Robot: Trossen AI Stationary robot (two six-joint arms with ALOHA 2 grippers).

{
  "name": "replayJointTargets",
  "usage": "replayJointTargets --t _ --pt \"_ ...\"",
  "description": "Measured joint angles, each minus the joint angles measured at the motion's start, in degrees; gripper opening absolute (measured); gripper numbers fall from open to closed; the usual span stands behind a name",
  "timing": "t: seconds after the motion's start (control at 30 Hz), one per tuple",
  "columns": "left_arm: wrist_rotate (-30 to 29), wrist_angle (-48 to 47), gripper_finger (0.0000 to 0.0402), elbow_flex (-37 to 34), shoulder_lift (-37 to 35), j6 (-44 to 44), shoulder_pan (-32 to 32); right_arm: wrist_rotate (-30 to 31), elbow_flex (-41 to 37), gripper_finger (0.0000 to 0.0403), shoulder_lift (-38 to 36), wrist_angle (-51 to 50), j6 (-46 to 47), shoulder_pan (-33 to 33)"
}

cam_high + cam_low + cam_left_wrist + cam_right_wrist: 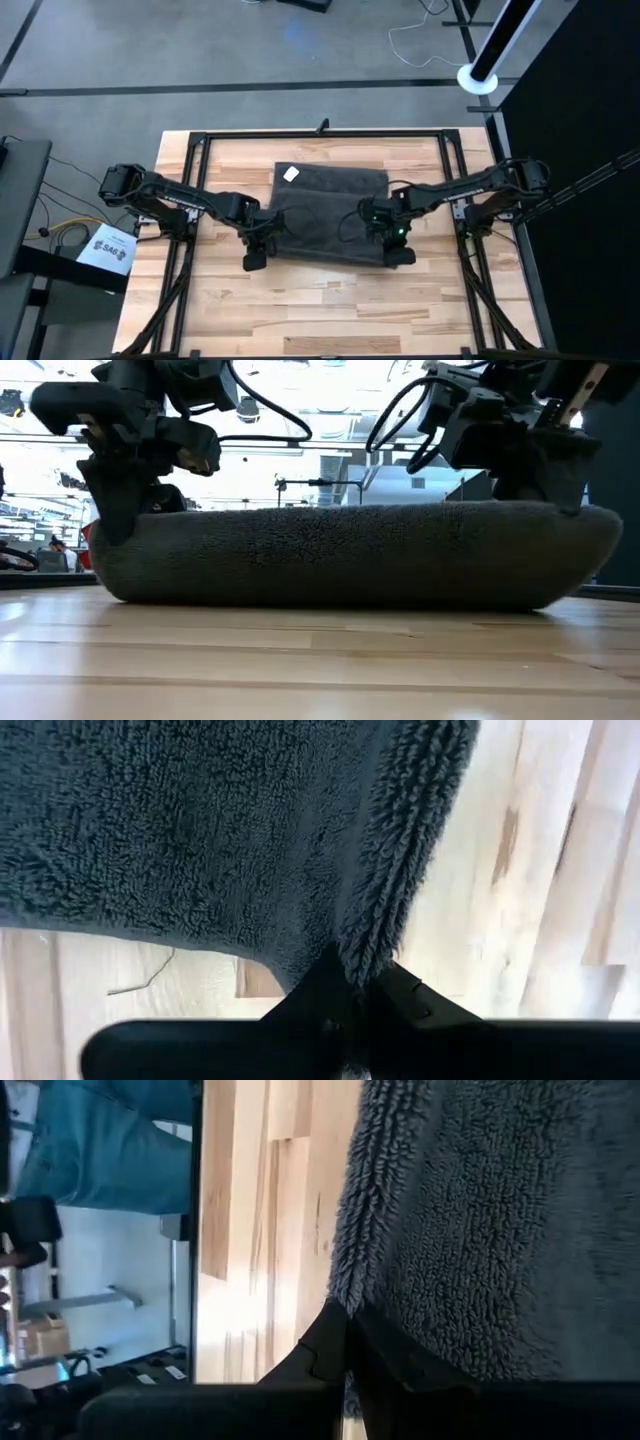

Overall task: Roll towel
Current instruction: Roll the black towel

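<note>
The towel (330, 215) lies on the middle of the table (300, 310). The left gripper (255, 258) sits at its near left corner, the right gripper (400, 256) at its near right corner.

The towel (330, 215) is soft terry cloth, matt charcoal, its looped pile coarse and fuzzy along the edge my left pincer (355, 995) pinches shut. A small smooth white label (291, 173) sits at its eleven o'clock corner. My right pincer (348, 1345) also clamps the nap; both pincers look like matt black plastic, smooth, with a slight sheen. The worktop (300, 310) is pale wood in jointed planks, smooth and lightly glossy where light falls on it. A black metal frame (196, 150) with a satin finish borders it.
</note>
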Motion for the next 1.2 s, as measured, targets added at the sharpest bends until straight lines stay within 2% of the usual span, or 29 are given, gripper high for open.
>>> replayJointTargets --t 0.13,0.27,0.37,0.47,0.7,0.87,1.0,1.07,1.2 --pt "-4.16 1.06 0.0002 -0.06 0.02 0.33 -0.38 5.06 -0.07 0.0 0.0 1.1 -3.7 2.6" --pt "-4.37 1.45 0.0002 -0.11 0.02 1.9 -0.43 9.15 -0.11 0.0 0.0 3.47 -3.89 5.79" --pt "-4.64 1.83 0.0002 -0.11 0.02 2.71 -0.43 12.99 -0.11 0.0007 0.0 3.97 -0.46 8.78" --pt "-4.87 1.77 0.0002 -0.11 0.02 3.24 -0.47 14.4 -0.11 0.0036 0.0 3.97 3.66 11.17" --pt "-5.02 2.34 0.0002 -0.11 0.02 4.96 -0.47 15.16 1.18 0.0137 -0.92 5.26 12.21 17.15" --pt "-5.0 3.05 0.0002 -0.11 0.02 5.58 -0.47 16.54 1.18 0.0182 -0.74 11.31 20.02 21.58" --pt "-4.96 3.95 0.0002 -0.11 0.02 5.56 -0.47 24.27 1.25 0.0192 -0.74 13.45 17.64 23.11" --pt "-4.93 4.18 0.0002 -0.11 0.02 5.51 -0.47 28.46 2.52 0.0195 -0.7 9.52 17.29 23.6" --pt "-4.89 4.2 0.0002 -0.11 0.02 5.49 -0.47 41.0 5.22 0.0206 -0.57 2.36 16.76 26.97"
